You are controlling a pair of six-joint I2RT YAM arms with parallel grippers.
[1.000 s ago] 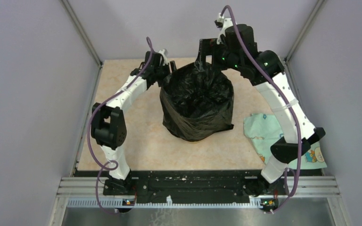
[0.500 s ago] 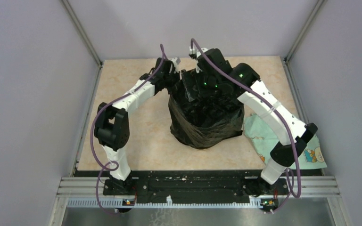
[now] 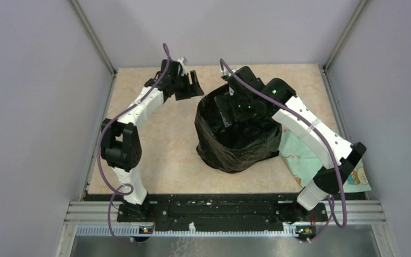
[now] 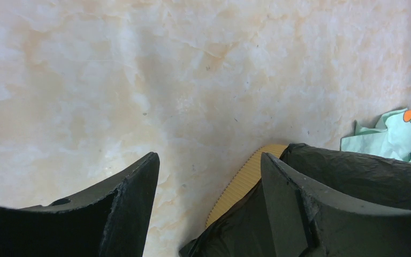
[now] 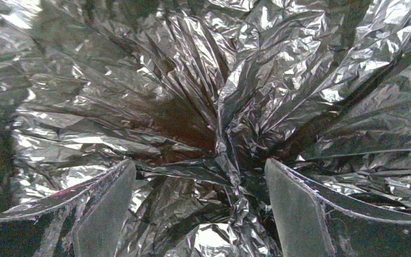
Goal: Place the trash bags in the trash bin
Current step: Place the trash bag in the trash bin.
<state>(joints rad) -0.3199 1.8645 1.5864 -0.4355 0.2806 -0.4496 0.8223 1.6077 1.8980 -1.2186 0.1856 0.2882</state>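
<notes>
The black trash bag [image 3: 238, 144] lines and covers the trash bin in the middle of the table, its mouth open upward. In the top view the bin is hidden under it. In the left wrist view a strip of the yellow bin's slotted band [image 4: 246, 179] shows beside the bag [image 4: 353, 171]. My left gripper [image 3: 190, 88] is open and empty, just left of the bag's back rim and apart from it; its wrist view [image 4: 207, 160] shows bare table between the fingers. My right gripper [image 3: 227, 110] is open, reaching down inside the bag's mouth, over crinkled plastic [image 5: 214, 107].
A pale green patterned cloth [image 3: 310, 160] lies on the table right of the bin, partly under my right arm; it also shows in the left wrist view [image 4: 396, 131]. Grey walls and metal posts enclose the table on three sides.
My right gripper has come down from above the back rim into the bag's mouth. My left gripper has drawn back left, off the rim. Bag and bin shifted slightly right.
</notes>
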